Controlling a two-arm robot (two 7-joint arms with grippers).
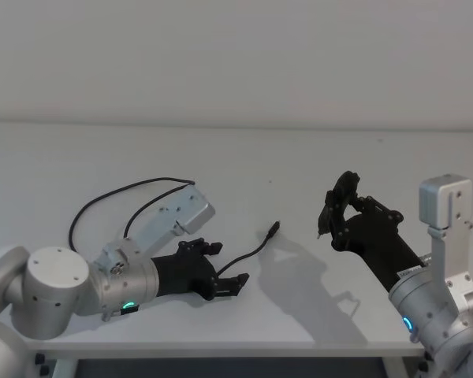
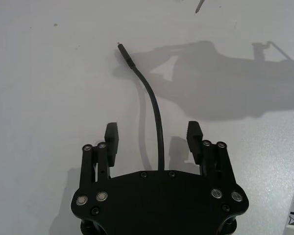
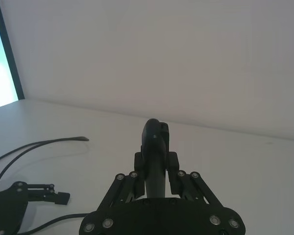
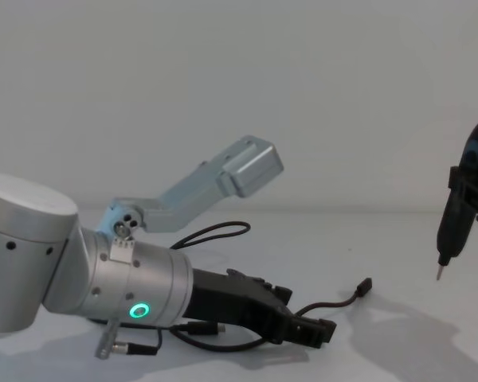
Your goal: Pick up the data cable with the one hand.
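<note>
The data cable (image 2: 156,112) lies on the white table (image 1: 221,150). One end runs forward to a small plug (image 1: 273,230) out in the open, and the rest of the cord loops away behind the left arm. The stretch just short of the plug passes straight between the fingers (image 2: 112,133) of the left gripper (image 1: 227,264). That gripper is low over the table with its jaws spread wide, one pad on each side of the cord and neither touching it. I take this to be the moment just ahead of the grasp: the hand is lined up and nothing is pinched yet.

The next move looks like a plain squeeze, but the cord is thin and springy. The pads must be low enough to catch it rather than close above it, and the lift should wait until the grip is firm. Whether the fingertips already rest on the table, I cannot tell.

The right gripper (image 3: 156,159) hangs well apart, raised over the right side of the table. It looks clenched on a black pointed tool (image 4: 460,203) that bears a blue mark.

I can make out no brand, label or lettering anywhere. The nearest thing to a marking is the green ring (image 4: 139,310) glowing on the left wrist.
</note>
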